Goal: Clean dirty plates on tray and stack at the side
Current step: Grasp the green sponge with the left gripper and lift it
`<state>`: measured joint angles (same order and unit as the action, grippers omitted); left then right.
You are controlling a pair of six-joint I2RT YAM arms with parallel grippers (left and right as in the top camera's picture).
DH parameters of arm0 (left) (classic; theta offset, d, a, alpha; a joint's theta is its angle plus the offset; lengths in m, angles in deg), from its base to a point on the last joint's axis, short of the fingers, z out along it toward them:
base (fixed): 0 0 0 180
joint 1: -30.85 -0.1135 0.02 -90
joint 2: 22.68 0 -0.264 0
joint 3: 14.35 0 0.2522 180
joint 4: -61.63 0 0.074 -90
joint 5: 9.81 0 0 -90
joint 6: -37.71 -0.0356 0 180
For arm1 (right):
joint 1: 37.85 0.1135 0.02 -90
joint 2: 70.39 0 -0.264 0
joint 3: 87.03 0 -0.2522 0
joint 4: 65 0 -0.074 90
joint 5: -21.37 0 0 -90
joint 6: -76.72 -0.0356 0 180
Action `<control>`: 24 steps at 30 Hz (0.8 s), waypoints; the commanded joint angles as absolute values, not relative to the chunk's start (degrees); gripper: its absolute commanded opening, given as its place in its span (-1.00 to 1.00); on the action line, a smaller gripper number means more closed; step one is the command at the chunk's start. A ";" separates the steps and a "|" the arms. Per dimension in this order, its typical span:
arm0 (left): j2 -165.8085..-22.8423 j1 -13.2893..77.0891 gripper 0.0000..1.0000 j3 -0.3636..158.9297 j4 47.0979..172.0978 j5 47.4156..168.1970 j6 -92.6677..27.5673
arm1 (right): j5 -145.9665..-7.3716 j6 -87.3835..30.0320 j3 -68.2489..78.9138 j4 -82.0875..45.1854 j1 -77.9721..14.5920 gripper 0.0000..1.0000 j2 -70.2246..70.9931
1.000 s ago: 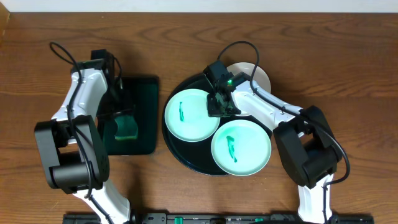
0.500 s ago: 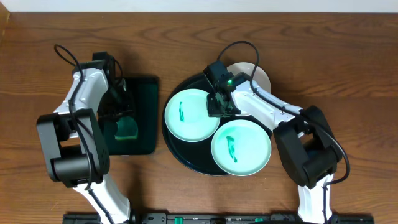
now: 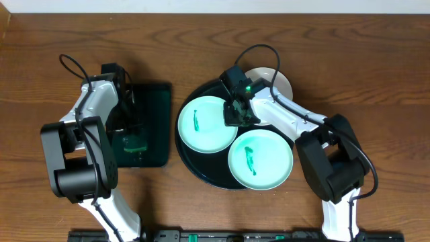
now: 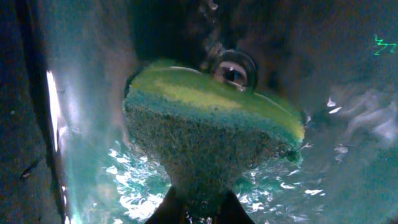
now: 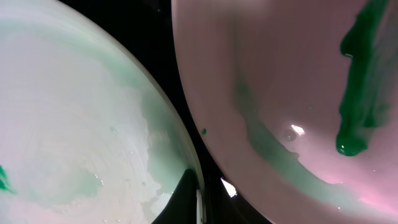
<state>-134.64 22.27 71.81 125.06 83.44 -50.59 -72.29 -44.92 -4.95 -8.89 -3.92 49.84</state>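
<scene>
The left gripper (image 4: 199, 210) has its fingers drawn narrow, pinching the lower part of a green sponge with a yellow layer (image 4: 211, 134). The sponge bulges out wide beyond the fingers. It sits down in the small dark green rectangular tray (image 3: 158, 107), whose wet floor glints around it. That tray lies on the brown wooden table (image 3: 376, 60), left of the large round black tray (image 3: 191, 161).

The right gripper (image 5: 199, 204) has its fingers close together, one on each side of the thin raised rim of a pale mint-green round plate (image 3: 201, 124), gripping it at the plate's right edge. This plate lies on the left half of the black tray and carries a green smear (image 3: 195, 121). A second mint-green plate (image 3: 261, 159), with its own smear, lies at the tray's near right, just beside the first. A white round plate (image 3: 277, 81) shows at the tray's far right edge, partly hidden under the right arm (image 3: 295, 117). Whether it rests on the rim cannot be told.
</scene>
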 commanded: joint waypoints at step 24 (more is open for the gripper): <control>-113.44 24.72 -0.86 75.81 132.08 84.24 -43.10 | -72.79 -45.37 -5.10 -10.33 -3.33 -0.98 52.15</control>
<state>-113.26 24.70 75.13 131.99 84.33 -44.36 -72.68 -44.89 -4.95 -9.28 -3.92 49.88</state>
